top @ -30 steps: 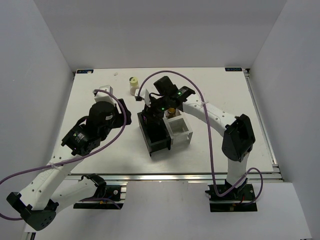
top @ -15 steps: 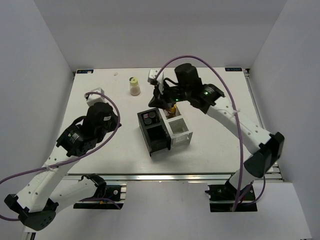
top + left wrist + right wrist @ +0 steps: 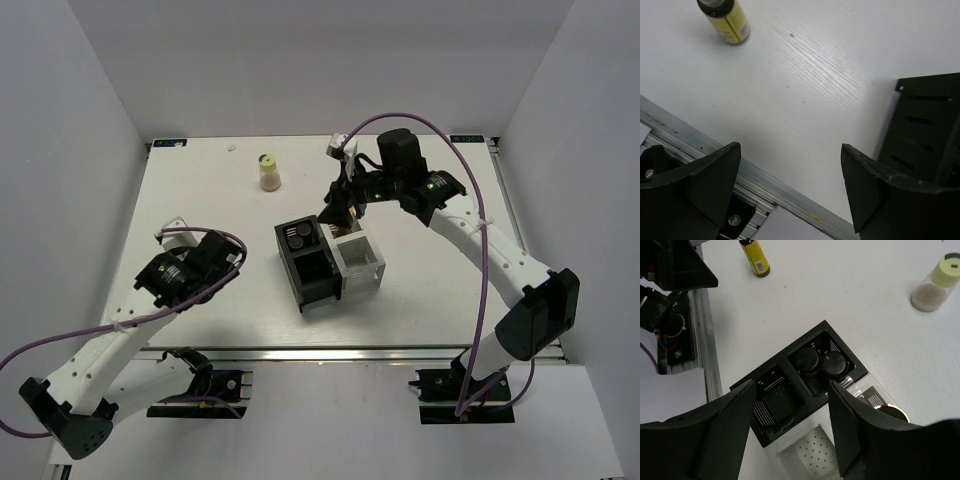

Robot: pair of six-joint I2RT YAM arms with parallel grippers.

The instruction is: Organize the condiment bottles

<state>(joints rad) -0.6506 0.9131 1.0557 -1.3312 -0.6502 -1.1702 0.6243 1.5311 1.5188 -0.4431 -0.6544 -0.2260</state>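
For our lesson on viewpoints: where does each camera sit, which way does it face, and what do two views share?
Top external: above, behind the bases, looking down on the table; both arms show.
Left wrist: low, looking down at the yellow bottle and near rail; left fingers show.
Right wrist: high above the black organizer, facing down; right fingers show.
Shared: both wrist views hold the yellow bottle and black organizer.
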